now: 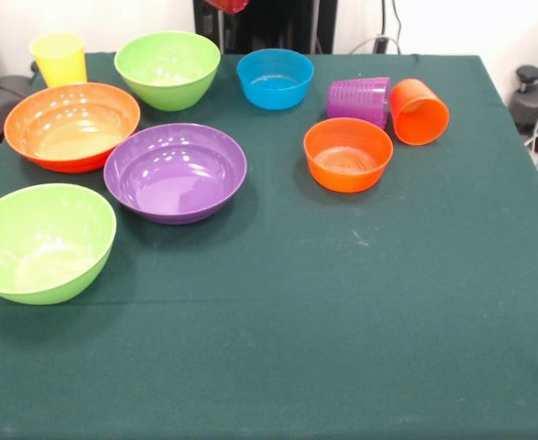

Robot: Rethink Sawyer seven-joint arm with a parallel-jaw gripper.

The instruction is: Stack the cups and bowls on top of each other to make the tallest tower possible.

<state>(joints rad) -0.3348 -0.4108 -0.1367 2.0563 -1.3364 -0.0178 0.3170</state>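
A lime green bowl (41,240) sits closest, at the left side of the worktop (342,348), and its left edge is cut off by the side of the picture. Just behind it to the right is the purple bowl (175,171). The big orange bowl (71,126) is to the left of that one and a bit farther back. Behind those stand the yellow cup (59,59), upright in the far left corner, and a second lime green bowl (168,69). The blue bowl (275,78) sits near the far edge. To the right is the small orange bowl (347,154). Behind it the purple cup (359,99) and the orange cup (420,111) lie on their sides, touching. Nothing is stacked. The pincer does not show here, so I cannot tell if it is spread or pressed together.
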